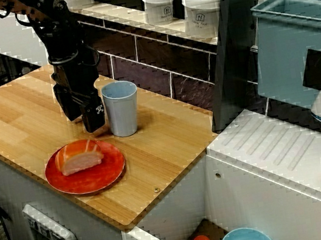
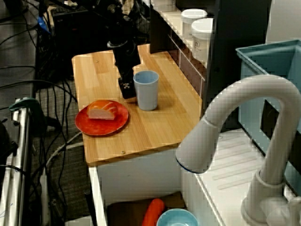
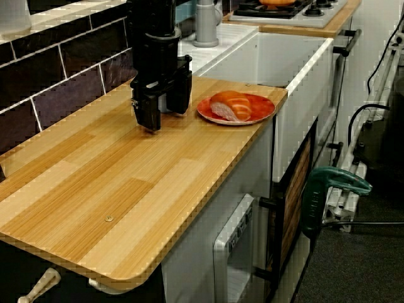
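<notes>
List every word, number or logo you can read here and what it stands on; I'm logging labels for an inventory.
No text here can be read.
Left white jar and right white jar: small dark label marks, too small to read.
Gripper: white mark on one finger, blurred.
Appliance panel under the counter: faint markings, blurred.
Blue cup and orange plate: no text.

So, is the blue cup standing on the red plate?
No, the blue cup stands upright on the wooden counter beside the red plate, which holds only a piece of sushi.
</notes>
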{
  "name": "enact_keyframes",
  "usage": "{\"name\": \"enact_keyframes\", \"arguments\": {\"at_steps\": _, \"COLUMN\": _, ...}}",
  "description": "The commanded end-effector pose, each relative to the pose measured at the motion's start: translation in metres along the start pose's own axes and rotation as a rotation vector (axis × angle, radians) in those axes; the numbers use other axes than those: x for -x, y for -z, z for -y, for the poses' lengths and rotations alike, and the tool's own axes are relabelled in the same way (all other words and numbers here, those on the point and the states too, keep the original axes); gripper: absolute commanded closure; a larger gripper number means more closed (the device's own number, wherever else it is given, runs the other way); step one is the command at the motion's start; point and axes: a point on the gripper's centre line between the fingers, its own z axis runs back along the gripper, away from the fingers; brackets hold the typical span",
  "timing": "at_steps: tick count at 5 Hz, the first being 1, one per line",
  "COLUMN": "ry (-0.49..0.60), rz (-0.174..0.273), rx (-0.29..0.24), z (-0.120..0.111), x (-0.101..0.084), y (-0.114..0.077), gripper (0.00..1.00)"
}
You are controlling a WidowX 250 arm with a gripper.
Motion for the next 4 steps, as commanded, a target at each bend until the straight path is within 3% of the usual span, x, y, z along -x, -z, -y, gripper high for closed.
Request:
{"name": "enact_keyframes", "arguments": {"at_steps": 1, "ry": 0.028, "rz": 0.106, "rx": -0.010, "z": -0.006, "x": 0.021, "y": -0.043, "gripper": 0.00}}
{"name": "enact_keyframes", "arguments": {"at_steps": 2, "ry": 0.045, "rz": 0.127, "rx": 0.013, "z": -0.005, "x": 0.035, "y": -0.053, "gripper": 0.00}}
{"name": "enact_keyframes", "arguments": {"at_steps": 4, "ry": 0.114, "rz": 0.178, "rx": 0.051, "z": 0.017, "x": 0.059, "y": -0.051, "gripper": 0.00}}
